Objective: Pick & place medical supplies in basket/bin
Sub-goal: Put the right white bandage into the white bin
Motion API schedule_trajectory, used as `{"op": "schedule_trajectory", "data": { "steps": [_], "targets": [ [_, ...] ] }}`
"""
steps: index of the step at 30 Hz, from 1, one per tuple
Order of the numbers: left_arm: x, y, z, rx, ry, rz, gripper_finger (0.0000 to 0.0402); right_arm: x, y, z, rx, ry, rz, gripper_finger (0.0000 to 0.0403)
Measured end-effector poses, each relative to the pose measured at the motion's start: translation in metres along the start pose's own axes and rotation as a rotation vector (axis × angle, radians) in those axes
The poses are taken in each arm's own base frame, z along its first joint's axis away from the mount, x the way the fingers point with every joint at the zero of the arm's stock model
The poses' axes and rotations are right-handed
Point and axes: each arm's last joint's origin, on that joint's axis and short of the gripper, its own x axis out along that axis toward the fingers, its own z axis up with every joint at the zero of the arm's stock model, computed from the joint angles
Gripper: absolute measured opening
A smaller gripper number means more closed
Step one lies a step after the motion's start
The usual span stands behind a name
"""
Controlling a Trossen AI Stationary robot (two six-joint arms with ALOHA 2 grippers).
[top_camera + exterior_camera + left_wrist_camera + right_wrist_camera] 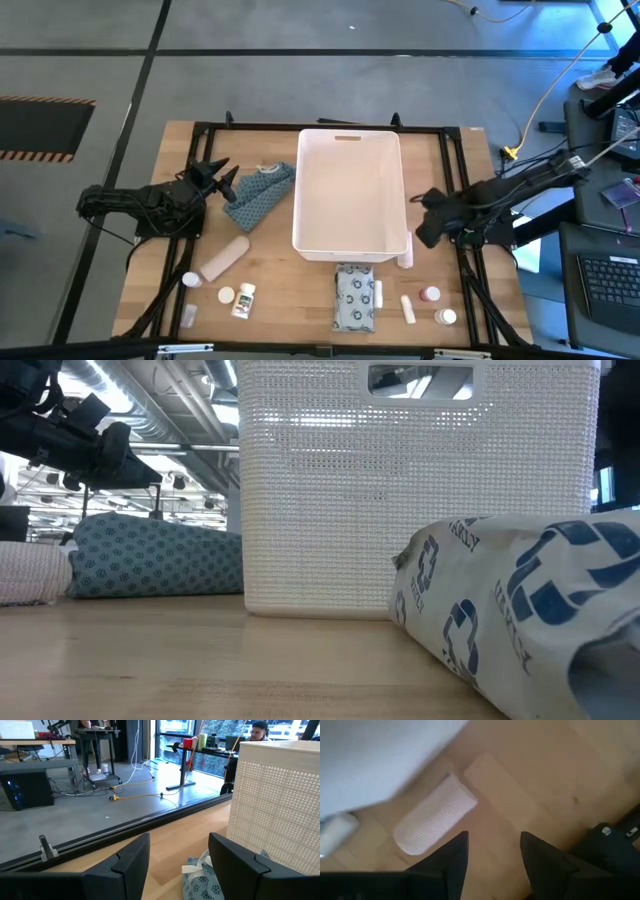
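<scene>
The white bin (pixel 348 195) stands mid-table. My left gripper (pixel 222 178) hovers open at its left, level, beside a blue patterned pack (pixel 258 193) that lies on the wood; the pack also shows beyond the fingers (pixel 202 882). My right gripper (pixel 420 228) points down, open, above bare wood at the bin's near right corner. A white ribbed roll (pixel 435 822) lies just beside its fingers, untouched. A beige bandage roll (pixel 224 257), small white bottles (pixel 243 298) and a grey-white patterned soft pack (pixel 355 297) lie along the near edge.
White-capped reddish bottles (pixel 431 295) and a white tube (pixel 408 308) lie near the front right. The soft pack (pixel 520 610) fills the low view's right foreground before the bin's wall (pixel 420 490). Black frame rails (pixel 470 270) border the table. A person sits in the room beyond.
</scene>
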Motion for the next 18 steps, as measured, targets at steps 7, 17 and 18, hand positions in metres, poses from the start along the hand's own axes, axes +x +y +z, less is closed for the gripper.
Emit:
{"op": "schedule_trajectory", "data": {
  "steps": [7,17,18],
  "targets": [
    [0.000,0.000,0.000,0.000,0.000,0.000,0.0196,0.029,0.001,-0.011,-0.033,0.019,0.023,0.0182],
    [0.000,0.000,0.000,0.000,0.000,0.000,0.0196,0.050,0.011,-0.012,-0.072,-0.003,0.181,0.0265],
    [0.000,0.000,0.000,0.000,0.000,0.000,0.0196,0.052,0.010,-0.013,-0.071,-0.003,0.180,0.0277]
  ]
}}
